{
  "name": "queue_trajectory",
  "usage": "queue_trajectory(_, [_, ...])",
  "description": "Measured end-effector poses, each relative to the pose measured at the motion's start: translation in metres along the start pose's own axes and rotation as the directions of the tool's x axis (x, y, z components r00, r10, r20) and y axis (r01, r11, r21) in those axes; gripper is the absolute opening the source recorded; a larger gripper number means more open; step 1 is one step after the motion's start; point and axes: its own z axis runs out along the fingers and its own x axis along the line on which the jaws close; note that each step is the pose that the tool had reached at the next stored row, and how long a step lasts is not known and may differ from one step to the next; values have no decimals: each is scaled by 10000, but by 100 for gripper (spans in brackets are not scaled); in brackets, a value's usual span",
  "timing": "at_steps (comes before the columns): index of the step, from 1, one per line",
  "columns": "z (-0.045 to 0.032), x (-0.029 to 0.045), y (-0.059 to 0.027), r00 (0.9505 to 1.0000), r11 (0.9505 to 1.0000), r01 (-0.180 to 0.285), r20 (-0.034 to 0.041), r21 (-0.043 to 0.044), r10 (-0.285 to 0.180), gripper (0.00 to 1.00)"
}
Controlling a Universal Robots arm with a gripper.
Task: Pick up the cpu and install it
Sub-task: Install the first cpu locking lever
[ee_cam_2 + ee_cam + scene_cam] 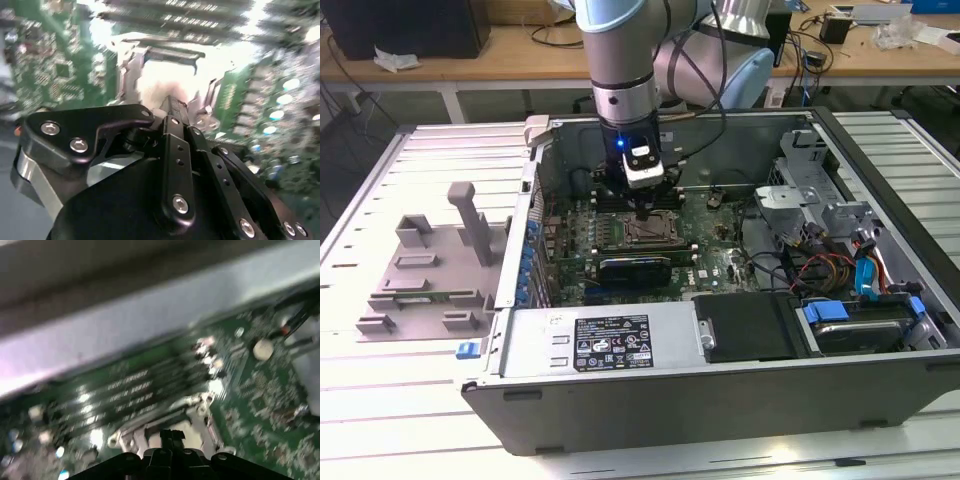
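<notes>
My gripper [645, 207] hangs inside the open computer case [720, 400], just above the motherboard's metal-framed processor socket [646, 234]. In both wrist views the black fingers [172, 107] meet in one narrow tip over the socket [172, 427], so the gripper looks shut. Glare washes the socket's inner square pale. The cpu is hidden; I cannot make it out in the socket or at the fingertips.
Memory slots [635, 195] lie just behind the socket, and a black finned block [635, 268] sits in front of it. A grey plastic fixture with upright posts [430, 265] stands on the table at the exterior view's left. Drive bays and cables [840, 260] fill the case's other end.
</notes>
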Motion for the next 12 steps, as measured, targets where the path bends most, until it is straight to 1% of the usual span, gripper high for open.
queue_trajectory(1, [0,0,0,10000,10000,22,-46,90,-22,11])
queue_trajectory(2, [0,-1,1,10000,9999,69,-47,85,-69,11])
queue_trajectory(3, [3,-5,1,9995,9994,327,-53,53,-327,11])
queue_trajectory(4, [10,-12,3,9978,9978,660,-91,24,-660,11])
queue_trajectory(5, [19,-21,8,9949,9950,996,-148,-2,-996,11])
queue_trajectory(6, [30,-35,14,9891,9893,1456,-216,-41,-1457,11])
queue_trajectory(7, [32,-47,19,9846,9849,1732,-211,-79,-1733,11])
queue_trajectory(9, [35,-59,24,9804,9806,1958,-206,-109,-1960,11])
queue_trajectory(10, [36,-70,28,9769,9771,2126,-203,-130,-2128,11])
queue_trajectory(11, [37,-80,31,9747,9749,2224,-204,-141,-2226,11])
queue_trajectory(12, [39,-92,33,9735,9737,2274,-205,-147,-2276,11])
